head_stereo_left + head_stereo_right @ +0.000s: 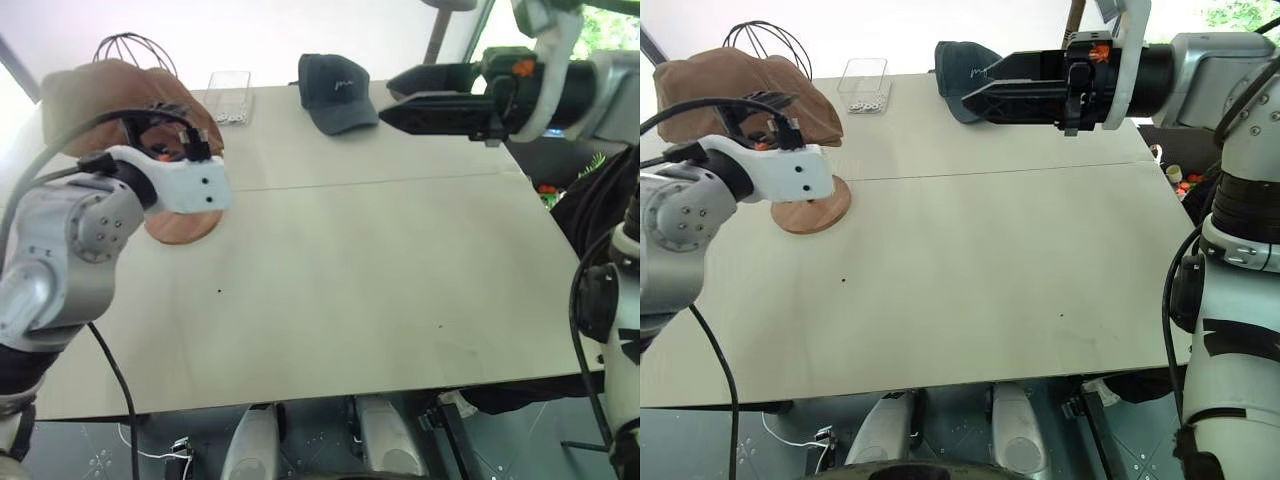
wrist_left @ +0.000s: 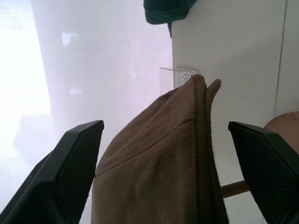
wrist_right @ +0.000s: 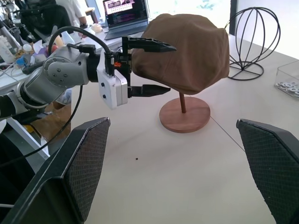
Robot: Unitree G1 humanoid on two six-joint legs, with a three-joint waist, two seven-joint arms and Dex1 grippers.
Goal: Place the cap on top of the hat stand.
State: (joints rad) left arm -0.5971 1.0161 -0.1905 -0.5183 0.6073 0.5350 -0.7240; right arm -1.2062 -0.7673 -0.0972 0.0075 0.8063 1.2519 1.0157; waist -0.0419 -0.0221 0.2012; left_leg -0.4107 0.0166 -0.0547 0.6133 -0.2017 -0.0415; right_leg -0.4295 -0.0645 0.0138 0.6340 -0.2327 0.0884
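Pale desk [image 1: 380, 300] held the stand [image 3: 184, 114], the soft, light cap [image 3: 187, 49] draped atop it. Left gripper [image 3: 156, 67] fingers stood spread beside the cap's edge, the best hold; right gripper [image 1: 975, 88] fingers spread too.

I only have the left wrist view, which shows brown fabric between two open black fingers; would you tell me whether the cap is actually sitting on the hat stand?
Observer: Yes. In the right wrist view the cap drapes over the top of the hat stand, whose rod and round base stand on the table.
Operator: Thank you. Is my left gripper gripping the cap?
Observer: No. The left gripper is open, one finger above the cap's edge and one below it, at the cap's side.
Operator: And where is the right gripper?
Observer: The right gripper is open, raised above the table's far side, pointing toward the cap, in front of a dark cap.
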